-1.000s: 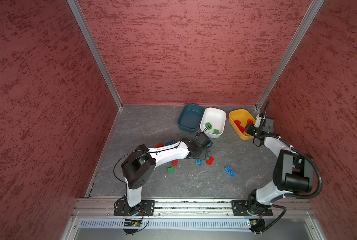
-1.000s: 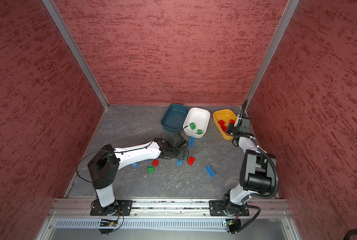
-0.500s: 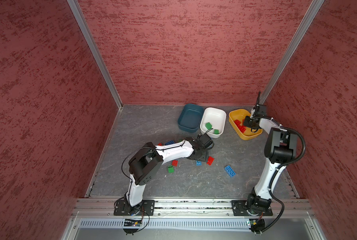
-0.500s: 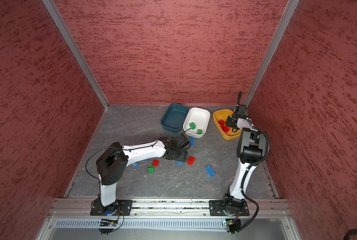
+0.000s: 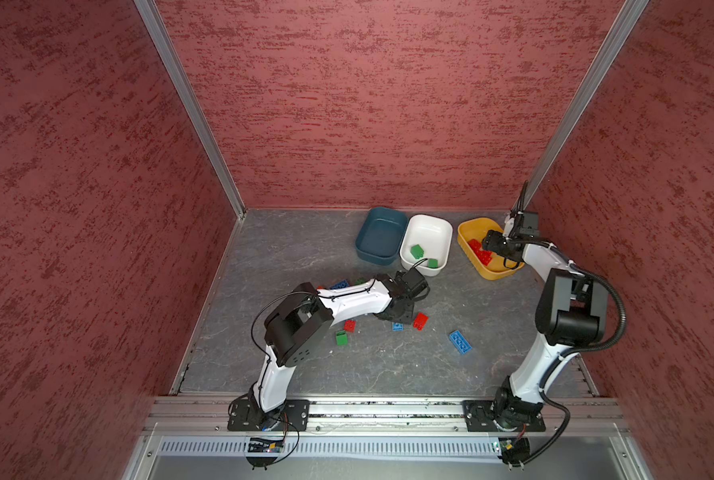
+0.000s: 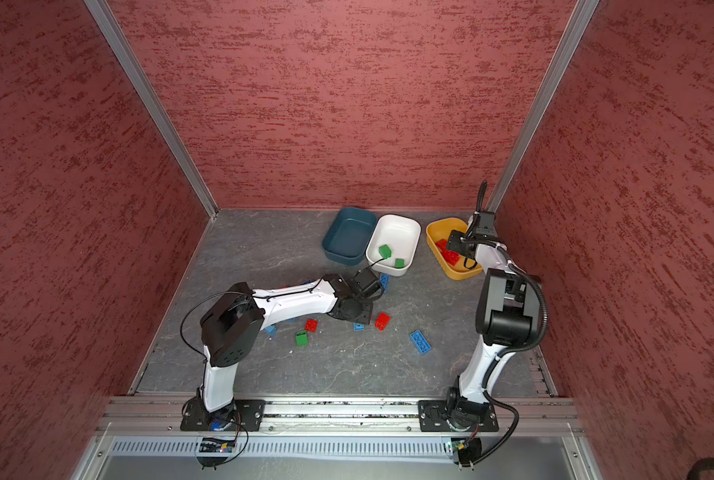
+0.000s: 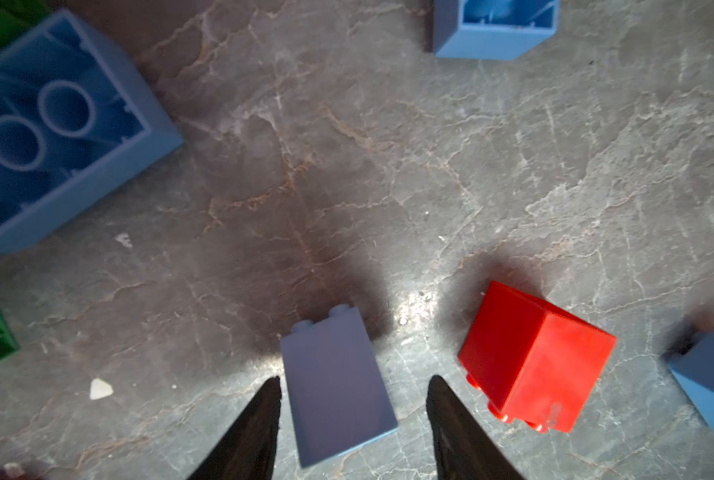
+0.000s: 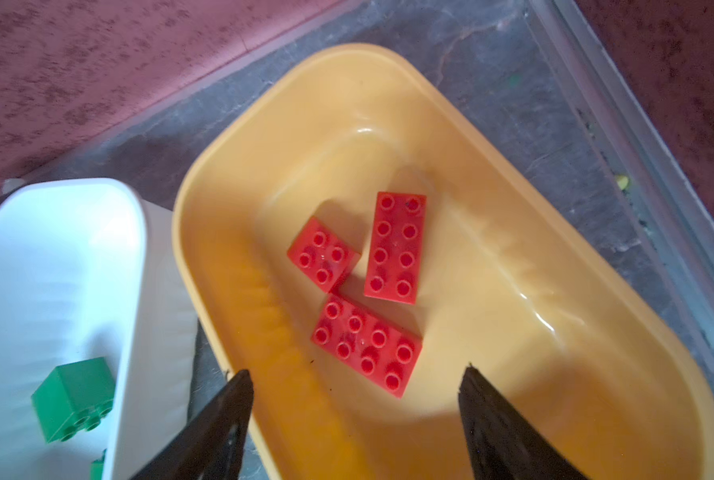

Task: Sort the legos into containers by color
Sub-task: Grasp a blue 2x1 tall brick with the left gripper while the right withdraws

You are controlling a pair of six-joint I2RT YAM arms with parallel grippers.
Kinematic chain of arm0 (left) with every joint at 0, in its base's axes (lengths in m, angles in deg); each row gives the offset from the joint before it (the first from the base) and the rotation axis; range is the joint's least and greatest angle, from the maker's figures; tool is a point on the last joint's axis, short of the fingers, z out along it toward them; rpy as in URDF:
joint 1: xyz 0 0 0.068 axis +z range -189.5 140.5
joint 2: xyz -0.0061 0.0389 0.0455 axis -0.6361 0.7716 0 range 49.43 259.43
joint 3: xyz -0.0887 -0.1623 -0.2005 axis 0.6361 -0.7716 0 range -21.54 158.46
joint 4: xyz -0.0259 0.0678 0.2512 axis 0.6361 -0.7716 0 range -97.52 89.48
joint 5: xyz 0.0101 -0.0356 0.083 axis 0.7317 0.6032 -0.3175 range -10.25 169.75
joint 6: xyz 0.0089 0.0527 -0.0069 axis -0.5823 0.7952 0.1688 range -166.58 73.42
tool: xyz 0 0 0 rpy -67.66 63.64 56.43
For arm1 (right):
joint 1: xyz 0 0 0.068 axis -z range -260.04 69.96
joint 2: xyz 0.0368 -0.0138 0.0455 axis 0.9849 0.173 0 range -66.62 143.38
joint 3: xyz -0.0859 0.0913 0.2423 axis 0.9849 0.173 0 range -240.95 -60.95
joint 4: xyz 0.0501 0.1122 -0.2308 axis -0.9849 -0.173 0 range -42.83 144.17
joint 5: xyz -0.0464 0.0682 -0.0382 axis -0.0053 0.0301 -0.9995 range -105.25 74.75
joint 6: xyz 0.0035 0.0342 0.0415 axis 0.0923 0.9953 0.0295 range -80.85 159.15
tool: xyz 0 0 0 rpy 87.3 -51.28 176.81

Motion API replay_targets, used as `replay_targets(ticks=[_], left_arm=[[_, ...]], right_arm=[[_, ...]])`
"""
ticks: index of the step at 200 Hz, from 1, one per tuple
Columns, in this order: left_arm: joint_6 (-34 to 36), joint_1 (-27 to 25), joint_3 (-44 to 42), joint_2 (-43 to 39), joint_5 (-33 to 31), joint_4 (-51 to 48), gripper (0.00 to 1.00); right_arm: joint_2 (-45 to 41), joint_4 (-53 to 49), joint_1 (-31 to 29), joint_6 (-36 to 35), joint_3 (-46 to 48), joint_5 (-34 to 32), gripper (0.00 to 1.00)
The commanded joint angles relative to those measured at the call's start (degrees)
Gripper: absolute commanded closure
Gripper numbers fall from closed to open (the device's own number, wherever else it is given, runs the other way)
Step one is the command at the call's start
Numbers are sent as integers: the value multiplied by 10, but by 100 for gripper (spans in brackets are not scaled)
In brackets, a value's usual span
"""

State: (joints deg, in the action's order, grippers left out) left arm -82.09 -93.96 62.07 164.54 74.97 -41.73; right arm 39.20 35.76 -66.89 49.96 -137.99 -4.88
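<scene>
Previously shut, right gripper [image 8: 356, 370] opened above yellow tub [image 8: 513, 166] with red bricks [image 8: 395, 247]: delivery done; left gripper [image 7: 352, 379], open, straddled blue brick [image 7: 334, 407].

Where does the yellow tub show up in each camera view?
Top view: yellow tub at the back right, right of the white tub.
Top view: yellow tub, same place.
Left wrist: not in it.
Right wrist: fills most of the picture, three red bricks inside.
Shared landmark: the white tub right beside it.
</scene>
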Motion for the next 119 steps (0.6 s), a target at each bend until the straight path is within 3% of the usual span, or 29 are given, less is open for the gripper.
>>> replay_targets(ticks=[1, 78, 102, 119], left_arm=[[2, 0, 15, 23, -3, -13, 46], [0, 8, 11, 29, 11, -10, 61], [4, 8, -10, 11, 11, 13, 73], [6, 8, -31, -8, 9, 33, 79]], right_arm=[[-45, 58, -3, 4, 38, 27, 1], [-192, 132, -4, 78, 175, -30, 1], [-248, 149, -1, 113, 224, -1, 1], [-277, 172, 0, 128, 267, 55, 1]])
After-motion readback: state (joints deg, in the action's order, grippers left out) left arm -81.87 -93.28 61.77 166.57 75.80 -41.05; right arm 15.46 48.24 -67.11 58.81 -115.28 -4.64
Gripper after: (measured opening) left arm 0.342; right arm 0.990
